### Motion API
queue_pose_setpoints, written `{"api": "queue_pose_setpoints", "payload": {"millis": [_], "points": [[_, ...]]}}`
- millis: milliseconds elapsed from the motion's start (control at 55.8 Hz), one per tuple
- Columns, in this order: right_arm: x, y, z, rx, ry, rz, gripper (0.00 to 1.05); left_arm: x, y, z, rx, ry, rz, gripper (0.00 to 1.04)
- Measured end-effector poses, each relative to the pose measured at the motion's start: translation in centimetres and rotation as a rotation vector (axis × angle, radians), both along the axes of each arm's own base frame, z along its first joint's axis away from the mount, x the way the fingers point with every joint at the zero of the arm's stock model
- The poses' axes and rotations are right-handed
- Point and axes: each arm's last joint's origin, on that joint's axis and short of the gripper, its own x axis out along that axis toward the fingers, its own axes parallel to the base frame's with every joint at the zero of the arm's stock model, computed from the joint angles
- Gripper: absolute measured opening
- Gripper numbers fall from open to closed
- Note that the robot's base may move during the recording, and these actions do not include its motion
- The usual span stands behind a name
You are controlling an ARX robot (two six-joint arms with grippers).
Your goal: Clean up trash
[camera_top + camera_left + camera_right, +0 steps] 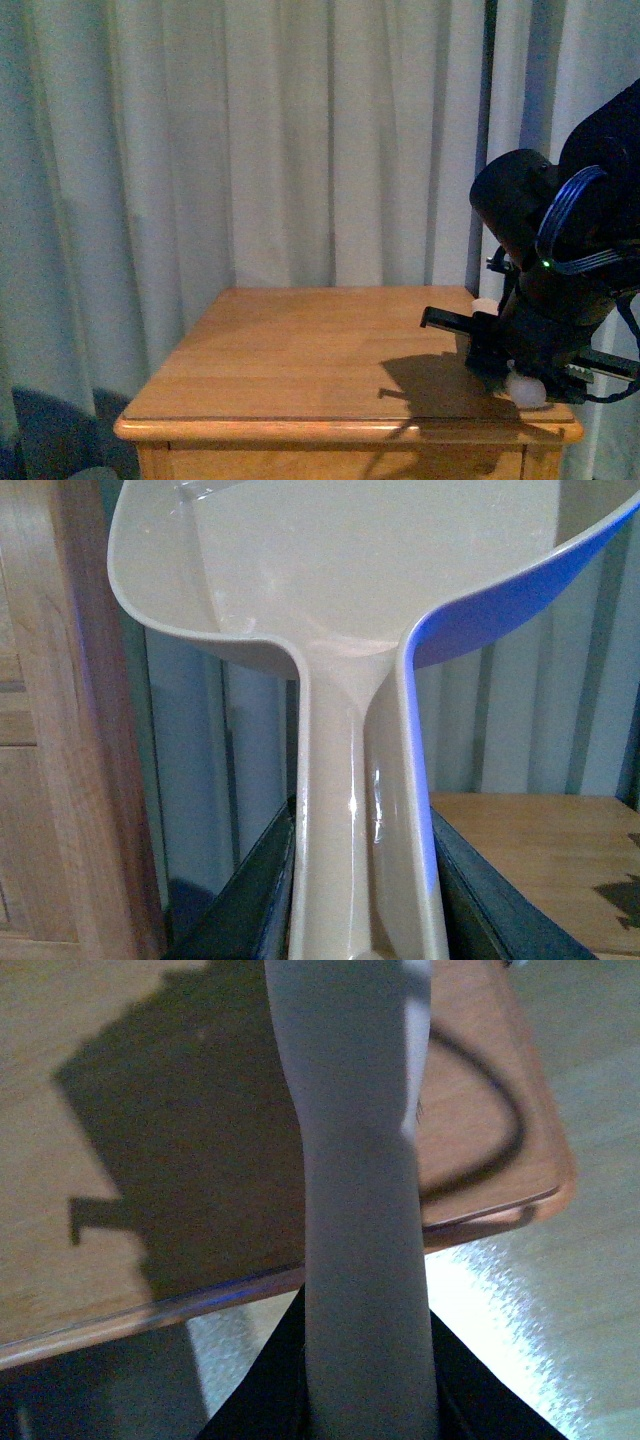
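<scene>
Pale curtains (300, 140) behind wooden table (300, 350); dim light

No legible text, labels or numbers.

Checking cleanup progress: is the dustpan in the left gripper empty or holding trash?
Empty as far as shown: the dustpan shows a bare, glossy scoop in the left wrist view, though its far end is cropped.

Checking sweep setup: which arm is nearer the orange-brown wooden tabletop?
Right: right gripper, holding a pale handle, is over the tabletop corner; left gripper, holding a grey dustpan, is off its edge.
</scene>
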Motion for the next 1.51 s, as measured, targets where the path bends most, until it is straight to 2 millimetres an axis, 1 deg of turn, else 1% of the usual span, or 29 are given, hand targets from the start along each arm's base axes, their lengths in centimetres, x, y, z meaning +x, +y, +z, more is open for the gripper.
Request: {"api": "queue_pose_setpoints", "payload": {"millis": [90,108,161,179,233,251,287,341,430,520,556,645,789,914,1022,1129,1505], "points": [[-2.3,-0.9,2.5,-0.095,-0.177,0.026,0.19,0.0,0.0,0.0,0.000,0.000,0.000,0.29],[-3.2,-1.2,3.3,-0.114,-0.230,0.038,0.19,0.0,0.0,0.0,0.000,0.000,0.000,0.29],[-5.2,-2.0,4.8,-0.151,-0.333,0.054,0.19,0.0,0.0,0.0,0.000,0.000,0.000,0.29],[-6.3,-2.4,5.3,-0.170,-0.377,0.063,0.19,0.0,0.0,0.0,0.000,0.000,0.000,0.29],[-8.7,-3.4,6.1,-0.195,-0.449,0.075,0.19,0.0,0.0,0.0,0.000,0.000,0.000,0.29],[-9.9,-3.9,6.3,-0.208,-0.475,0.077,0.19,0.0,0.0,0.0,0.000,0.000,0.000,0.29],[-12.0,-4.8,6.3,-0.229,-0.501,0.077,0.19,0.0,0.0,0.0,0.000,0.000,0.000,0.29],[-13.6,-5.5,6.2,-0.241,-0.513,0.072,0.19,0.0,0.0,0.0,0.000,0.000,0.000,0.29],[-16.9,-7.0,5.9,-0.256,-0.542,0.043,0.19,0.0,0.0,0.0,0.000,0.000,0.000,0.29],[-19.3,-7.8,5.9,-0.257,-0.573,0.015,0.19,0.0,0.0,0.0,0.000,0.000,0.000,0.29],[-20.6,-8.2,6.1,-0.253,-0.597,0.001,0.19,0.0,0.0,0.0,0.000,0.000,0.000,0.29],[-22.9,-8.7,6.5,-0.237,-0.647,-0.014,0.19,0.0,0.0,0.0,0.000,0.000,0.000,0.29],[-26.0,-9.3,7.0,-0.208,-0.713,-0.030,0.19,0.0,0.0,0.0,0.000,0.000,0.000,0.29],[-27.6,-9.6,7.3,-0.180,-0.762,-0.042,0.19,0.0,0.0,0.0,0.000,0.000,0.000,0.29],[-28.4,-9.5,7.7,-0.158,-0.810,-0.045,0.19,0.0,0.0,0.0,0.000,0.000,0.000,0.29],[-28.6,-9.0,7.6,-0.149,-0.826,-0.024,0.19,0.0,0.0,0.0,0.000,0.000,0.000,0.29],[-28.6,-9.1,7.5,-0.161,-0.819,-0.044,0.19,0.0,0.0,0.0,0.002,0.000,-0.006,0.29]]}}
